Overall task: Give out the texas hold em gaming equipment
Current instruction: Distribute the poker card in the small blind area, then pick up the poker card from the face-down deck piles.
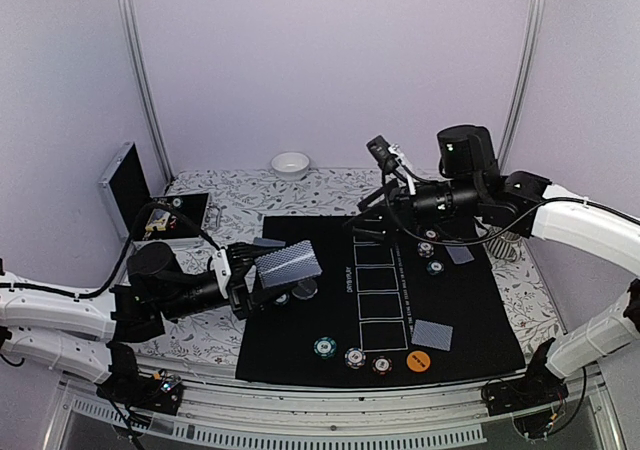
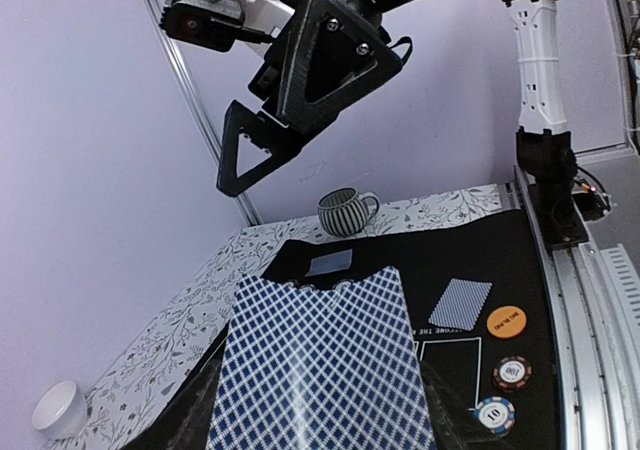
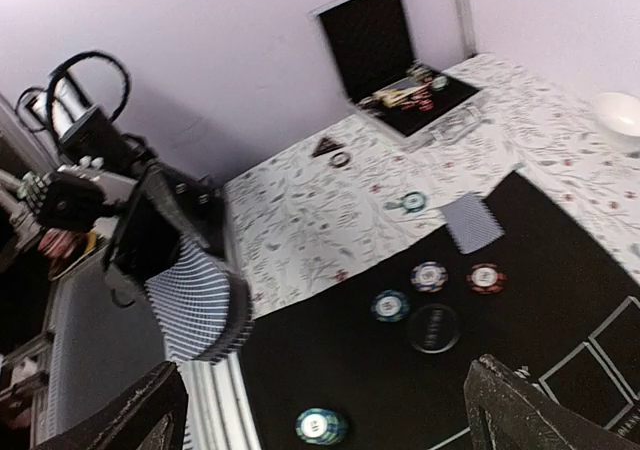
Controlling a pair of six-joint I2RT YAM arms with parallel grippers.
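My left gripper (image 1: 250, 270) is shut on a deck of blue-backed playing cards (image 1: 288, 265), held tilted above the black mat's (image 1: 480, 310) left edge; the deck (image 2: 320, 370) fills the left wrist view. My right gripper (image 1: 372, 220) hangs open and empty over the mat's far side, its fingers (image 3: 530, 410) spread wide. Single cards lie at the left (image 1: 268, 242), the right (image 1: 459, 254) and the near right (image 1: 432, 334). Three chips (image 1: 354, 357) and an orange disc (image 1: 418, 361) line the near edge. A dark disc (image 1: 305, 290) lies under the deck.
A white bowl (image 1: 290, 164) sits at the back of the flowered cloth. An open metal case (image 1: 150, 205) stands at the back left. A striped mug (image 2: 345, 210) stands beyond the mat on the right side. Three more chips (image 1: 430, 258) lie beside the right card.
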